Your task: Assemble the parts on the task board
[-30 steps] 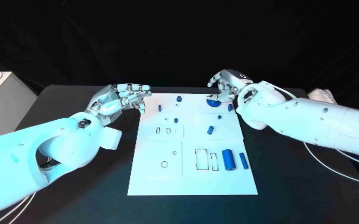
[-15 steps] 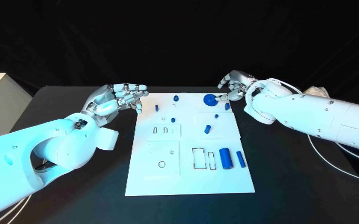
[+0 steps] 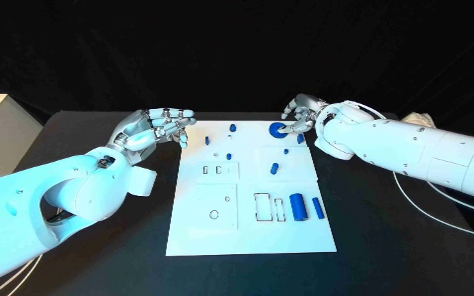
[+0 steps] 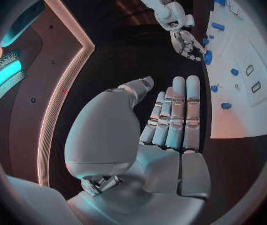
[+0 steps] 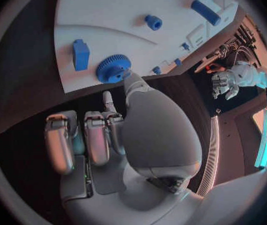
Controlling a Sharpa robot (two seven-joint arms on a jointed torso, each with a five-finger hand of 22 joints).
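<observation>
Since the earlier frame, the right hand (image 3: 301,115) has been drawn slightly nearer the blue toothed gear (image 3: 277,129), while the left hand (image 3: 155,129) is kept beside the task board's (image 3: 247,234) far left corner, nothing held, fingers straight and close together. On the black surface (image 3: 385,241) lies the flat white rectangular task board, with smooth blue cylinders (image 3: 298,209) near its right edge. The gear is touched by a right fingertip at the board's far right corner; no closed grip is seen.
</observation>
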